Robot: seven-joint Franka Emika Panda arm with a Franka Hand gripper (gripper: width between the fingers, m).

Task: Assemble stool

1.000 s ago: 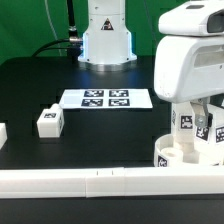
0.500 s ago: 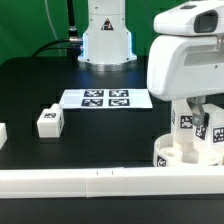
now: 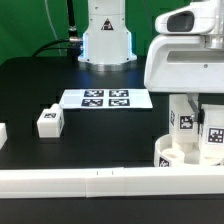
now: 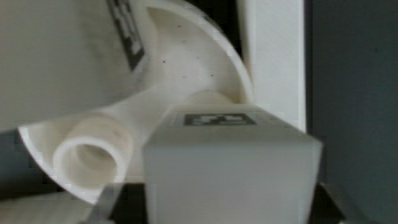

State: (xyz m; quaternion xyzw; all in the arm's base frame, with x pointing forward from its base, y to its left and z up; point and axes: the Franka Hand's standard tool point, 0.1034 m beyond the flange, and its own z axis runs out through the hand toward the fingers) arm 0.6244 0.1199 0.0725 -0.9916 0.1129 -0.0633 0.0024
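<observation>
The white plastic round thick seat disc with socket holes lies on the black counter at the exterior view's lower right, just behind the long white rail bar. Two legs stand upright in it: the first upright white block leg and the second upright white block leg, each bearing a black-and-white square tag. The loose white block leg rests on the counter well apart toward the exterior view's left, near the marker board. The gripper hangs directly over the disc. The wrist view shows a tagged white block, evidently one of the upright legs, filling the space between the dark fingers. That view is blurred, but the gripper is clamped on the block. In my assessment, all parts are rigid, light moulded plastic with smooth faces, not fragile but liable to slip or twist under a shallow hold. A leg is best taken across two opposite flat faces, in its upper half, clear of the end that enters the socket. The disc looks too broad to grip across. Being light, it may slide or turn when a leg is pressed in, though the rail bar alongside should help check that.
</observation>
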